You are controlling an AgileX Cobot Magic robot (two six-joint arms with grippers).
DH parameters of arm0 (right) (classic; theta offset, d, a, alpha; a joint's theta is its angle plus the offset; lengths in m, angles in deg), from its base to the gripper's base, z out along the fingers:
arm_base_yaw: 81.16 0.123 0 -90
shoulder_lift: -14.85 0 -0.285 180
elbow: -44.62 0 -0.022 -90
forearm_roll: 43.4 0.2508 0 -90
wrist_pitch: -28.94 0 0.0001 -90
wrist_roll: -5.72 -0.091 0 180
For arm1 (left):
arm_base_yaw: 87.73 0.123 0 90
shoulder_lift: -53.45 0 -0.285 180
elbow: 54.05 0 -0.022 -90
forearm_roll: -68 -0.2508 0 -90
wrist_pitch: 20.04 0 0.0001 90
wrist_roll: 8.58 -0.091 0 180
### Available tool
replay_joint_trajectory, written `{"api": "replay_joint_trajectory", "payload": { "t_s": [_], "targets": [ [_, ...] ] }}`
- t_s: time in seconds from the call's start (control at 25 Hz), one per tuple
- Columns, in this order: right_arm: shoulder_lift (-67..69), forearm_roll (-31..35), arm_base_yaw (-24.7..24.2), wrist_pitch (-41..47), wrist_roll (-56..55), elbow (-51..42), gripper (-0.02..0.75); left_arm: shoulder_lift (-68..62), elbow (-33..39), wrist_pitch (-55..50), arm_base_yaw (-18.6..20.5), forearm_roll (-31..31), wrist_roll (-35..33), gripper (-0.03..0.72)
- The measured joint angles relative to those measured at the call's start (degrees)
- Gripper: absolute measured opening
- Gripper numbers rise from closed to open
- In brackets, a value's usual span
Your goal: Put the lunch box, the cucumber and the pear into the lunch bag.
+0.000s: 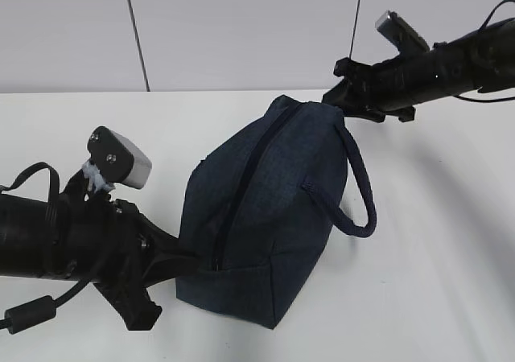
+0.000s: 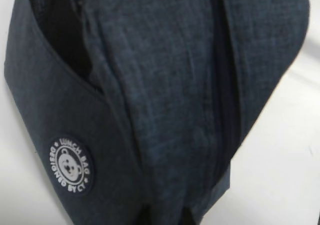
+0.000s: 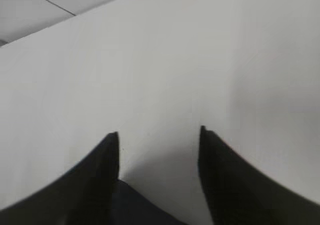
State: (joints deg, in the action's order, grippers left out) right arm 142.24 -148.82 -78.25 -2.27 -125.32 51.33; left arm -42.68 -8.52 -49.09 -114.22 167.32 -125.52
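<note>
The navy lunch bag (image 1: pixel 265 209) lies on the white table, its long zipper (image 1: pixel 241 193) running along the top and looking closed. My left gripper (image 1: pixel 189 263) is at the bag's near left end. In the left wrist view the bag (image 2: pixel 165 85) fills the frame and a fold of its fabric sits between my fingertips at the left gripper (image 2: pixel 165 220). My right gripper (image 1: pixel 334 100) is at the bag's far upper end. Its jaws stand wide apart in the right wrist view (image 3: pixel 159 135), over a corner of the bag (image 3: pixel 130 205). The lunch box, cucumber and pear are out of view.
A thick rope handle (image 1: pixel 362 193) loops out from the bag's right side. A round white "Lunch Bag" badge (image 2: pixel 71 166) is on the bag's side. Bare white table (image 1: pixel 434 281) lies right of the bag. A grey wall stands behind.
</note>
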Motion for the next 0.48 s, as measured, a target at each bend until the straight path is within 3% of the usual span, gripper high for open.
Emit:
{"api": "replay_joint_trajectory", "payload": {
  "t_s": [0.08, 0.16, 0.32, 0.48],
  "targets": [
    [-0.7, 0.0, -0.2, -2.2, 1.5, 2.1, 0.477, 0.0, 0.1, 0.1, 0.0, 0.0, 0.0, 0.104],
    [-2.2, 0.0, -0.2, -4.8, 3.4, 4.6, 0.553, 0.0, 0.1, 0.6, 0.0, 0.0, 0.0, 0.176],
    [-6.4, 0.0, -0.2, -7.1, 4.4, 6.3, 0.566, 2.2, 0.1, 4.6, -0.1, 0.0, 0.0, 0.319],
    [-9.8, 0.0, -0.2, -10.6, 3.3, 6.3, 0.536, 8.3, 0.3, 9.9, -0.1, 0.0, 0.4, 0.386]
  ]
}}
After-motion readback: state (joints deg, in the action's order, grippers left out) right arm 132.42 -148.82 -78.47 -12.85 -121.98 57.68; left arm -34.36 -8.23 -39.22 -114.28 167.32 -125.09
